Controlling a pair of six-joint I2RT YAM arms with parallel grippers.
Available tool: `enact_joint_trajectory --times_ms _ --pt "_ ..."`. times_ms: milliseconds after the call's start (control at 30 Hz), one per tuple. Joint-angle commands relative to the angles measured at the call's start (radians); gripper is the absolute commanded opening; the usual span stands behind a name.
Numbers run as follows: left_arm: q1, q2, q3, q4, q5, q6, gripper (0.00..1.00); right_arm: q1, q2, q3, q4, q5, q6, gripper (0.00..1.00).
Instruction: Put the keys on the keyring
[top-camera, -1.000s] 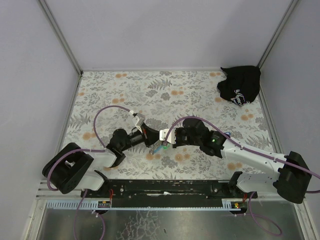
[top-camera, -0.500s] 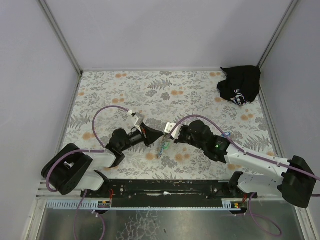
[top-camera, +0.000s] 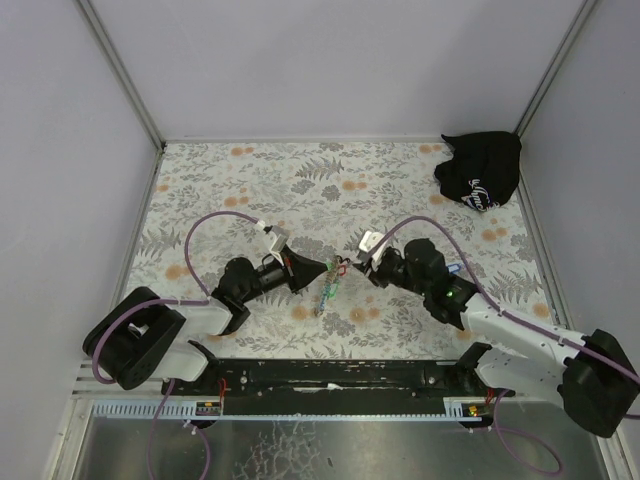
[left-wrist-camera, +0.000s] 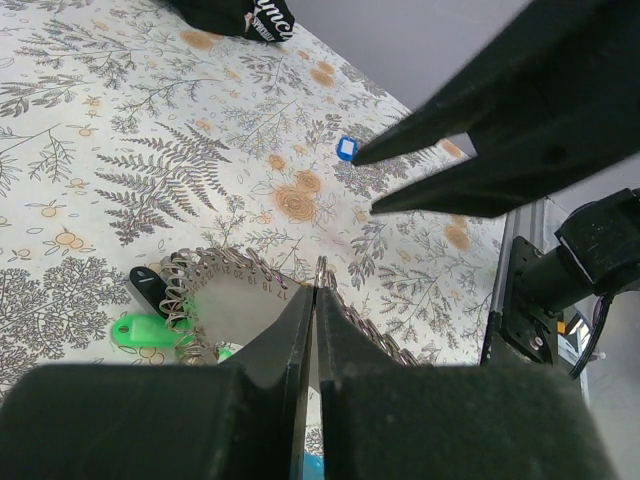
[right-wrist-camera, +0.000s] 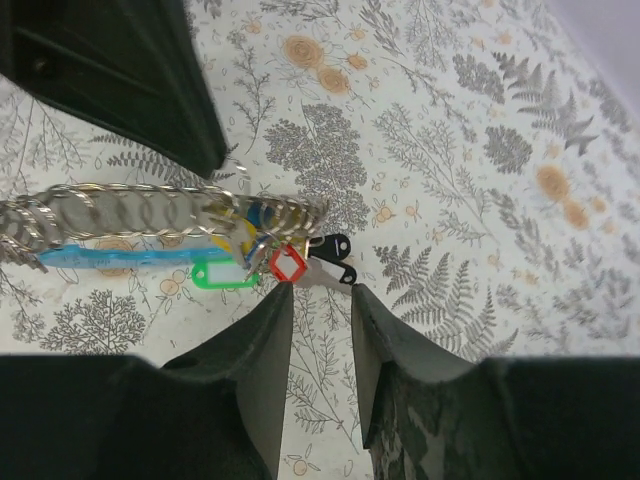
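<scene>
A little in from the middle of the near edge of the table (top-camera: 250, 180): the keyring (top-camera: 328, 290) (left-wrist-camera: 321, 268) (right-wrist-camera: 215, 225), pinched at its metal ring by the left gripper (top-camera: 320, 271) (left-wrist-camera: 316, 295), closed tight with no gap between the fingers. Strung along it: coiled grey chain (left-wrist-camera: 225, 270) (right-wrist-camera: 130, 205), light-blue strap (right-wrist-camera: 130, 257), green tag (left-wrist-camera: 140, 330) (right-wrist-camera: 222, 273), a red tag (right-wrist-camera: 287, 263) and a black piece (right-wrist-camera: 332, 246). Just beside the red tag: the right gripper (top-camera: 352, 266) (right-wrist-camera: 320, 300), parted narrowly and clasping nothing. Flat on the table toward the right edge, apart from the bundle: the blue key (left-wrist-camera: 347, 148). In the far right corner: a black bag (top-camera: 480, 170).
</scene>
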Motion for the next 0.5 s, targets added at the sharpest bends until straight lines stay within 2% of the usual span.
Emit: enact_joint_trajectory --times_ms 0,167,333,467 --pt "0.005 -0.004 -0.001 0.064 0.015 0.028 0.00 -0.160 -0.013 -0.025 0.154 -0.359 0.201 0.36" --pt "0.004 -0.007 0.005 0.056 0.021 0.034 0.00 -0.228 0.053 -0.012 0.236 -0.572 0.308 0.35" --pt "0.005 -0.016 0.003 0.046 0.019 0.039 0.00 -0.295 0.148 -0.013 0.390 -0.656 0.507 0.33" --pt "0.005 -0.020 0.003 0.039 0.018 0.041 0.00 -0.313 0.212 0.015 0.425 -0.719 0.583 0.32"
